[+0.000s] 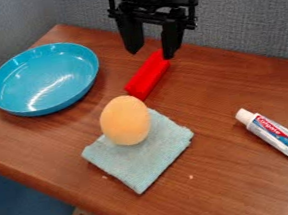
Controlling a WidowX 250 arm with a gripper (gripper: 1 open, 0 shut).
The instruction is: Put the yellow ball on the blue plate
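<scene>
The black two-fingered gripper (153,45) hangs over the far part of the brown wooden bench (233,97), towards its far-left corner, its fingers pointing down and parted by a moderate gap, with nothing held between them. Just below the fingertips, nearest the right one in the view, a bright red rectangular block (147,76) lies slantwise on the wood, between the gripper and the near half of the bench. Nearer the camera, a pale blue-green folded cloth (140,160) lies flat beside the bench's near-left edge, and the smooth matte orange-yellow egg-shaped ball (126,120) rests on its far part, close to the near end of the block but apart from it. The round, shallow, glossy bright-blue plate (44,79) with a raised rim sits by the bench's left edge, near the far-left corner, its blue floor showing from rim to rim. The block lies between plate and tube: a white tube with red and blue printing (275,133) is on the right side of the bench, well apart from the cloth, cap towards the far edge. Its label carries pale lettering on red, reading "Colgate".
</scene>
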